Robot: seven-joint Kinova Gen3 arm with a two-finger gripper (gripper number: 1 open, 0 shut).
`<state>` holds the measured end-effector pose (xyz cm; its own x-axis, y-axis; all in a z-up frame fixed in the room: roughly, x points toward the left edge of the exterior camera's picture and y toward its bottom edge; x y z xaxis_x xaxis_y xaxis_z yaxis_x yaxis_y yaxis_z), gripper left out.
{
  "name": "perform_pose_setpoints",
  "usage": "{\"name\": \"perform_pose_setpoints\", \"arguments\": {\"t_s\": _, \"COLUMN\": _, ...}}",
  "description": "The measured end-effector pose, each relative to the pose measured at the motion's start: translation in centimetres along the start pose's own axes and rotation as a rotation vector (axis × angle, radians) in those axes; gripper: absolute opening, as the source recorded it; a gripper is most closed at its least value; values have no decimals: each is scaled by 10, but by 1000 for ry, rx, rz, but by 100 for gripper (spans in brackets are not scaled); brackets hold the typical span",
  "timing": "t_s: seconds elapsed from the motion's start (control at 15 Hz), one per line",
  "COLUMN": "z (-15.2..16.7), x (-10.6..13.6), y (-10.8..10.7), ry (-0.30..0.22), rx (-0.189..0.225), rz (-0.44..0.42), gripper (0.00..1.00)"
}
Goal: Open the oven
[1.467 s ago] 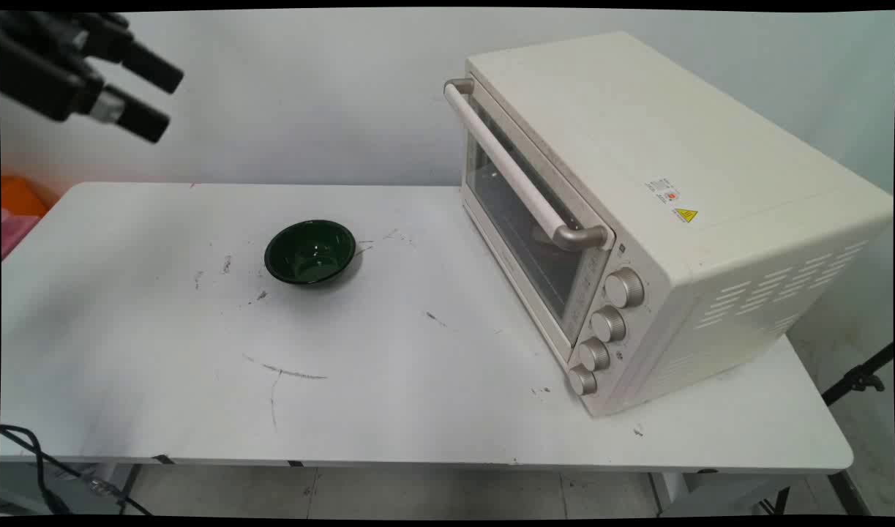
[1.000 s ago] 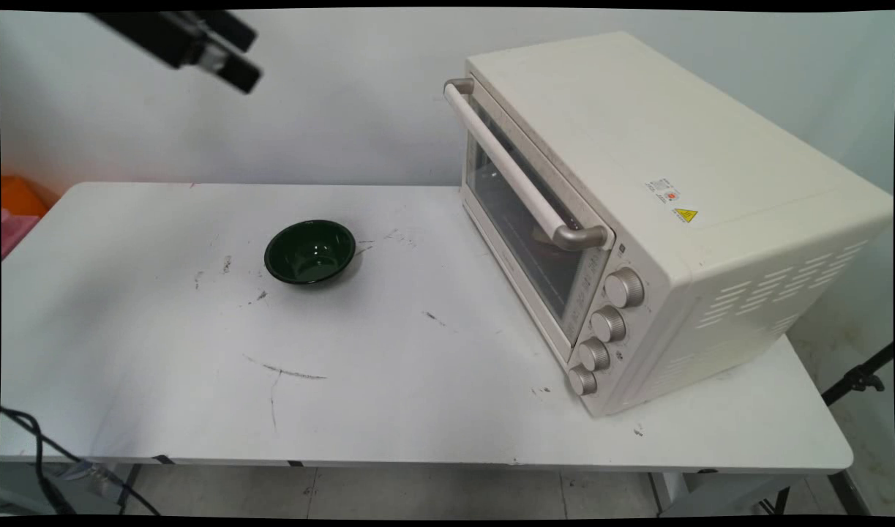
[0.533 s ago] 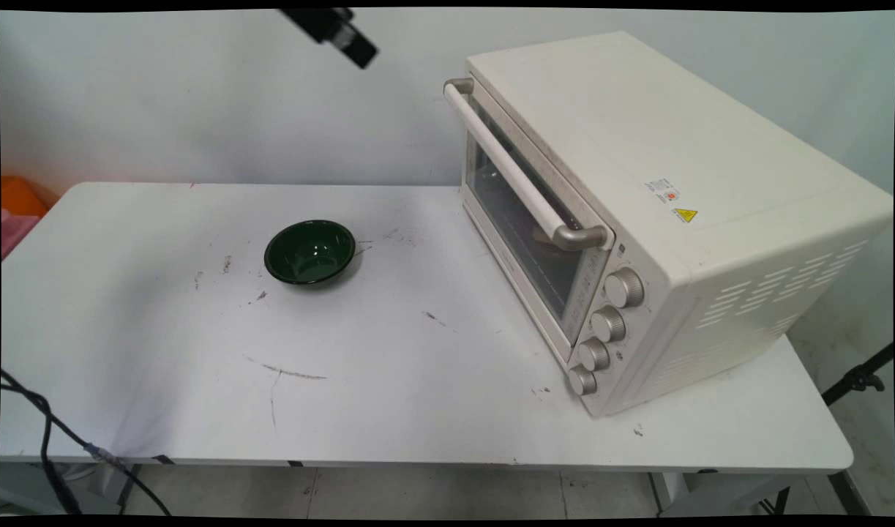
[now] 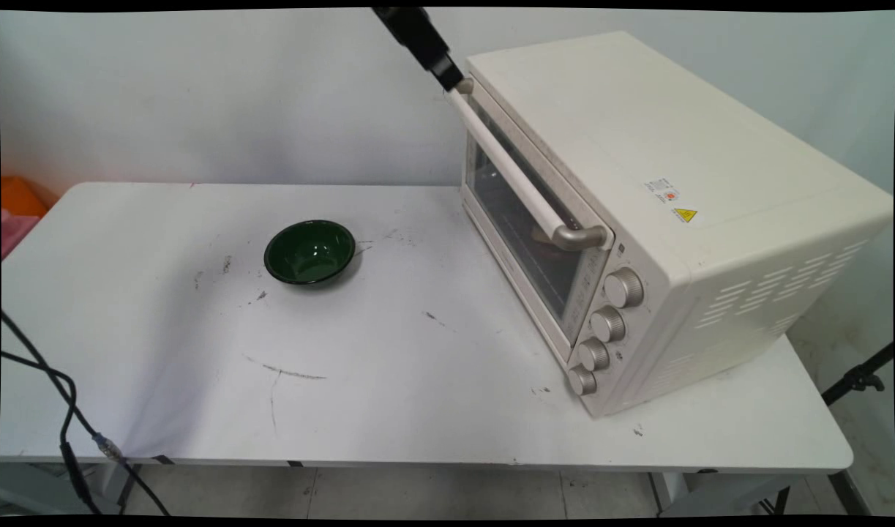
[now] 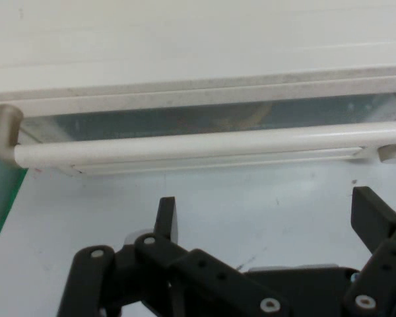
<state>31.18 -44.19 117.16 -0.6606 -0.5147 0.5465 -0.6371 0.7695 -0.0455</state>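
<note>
Hand [image 5: 264, 214] spread wide, empty, right above the far end of the oven [image 4: 667, 212] door handle [image 5: 204, 146]. Rigid smooth bar, probably slippery; grab mid-bar. Oven sits on the worktop's [image 4: 388, 380] right.

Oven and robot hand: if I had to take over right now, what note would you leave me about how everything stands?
Gripper: open, holding nothing, high up by the far end of the oven's handle. The hand view shows it facing the bar, apart from it.
Oven: on the right side of the table, door shut.
Bowl: dark green, upright, looks empty, on the table left of the oven and well apart from it and from the gripper.
</note>
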Motion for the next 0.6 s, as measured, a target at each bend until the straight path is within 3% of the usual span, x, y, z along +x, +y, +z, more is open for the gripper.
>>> {"name": "perform_pose_setpoints", "arguments": {"t_s": 0.27, "z": 36, "x": 17, "y": -6, "ry": -46, "rx": -3, "rz": 0, "gripper": 100}}
{"name": "perform_pose_setpoints", "arguments": {"t_s": 0.6, "z": 65, "x": 30, "y": -7, "ry": -62, "rx": -18, "rz": -17, "gripper": 100}}
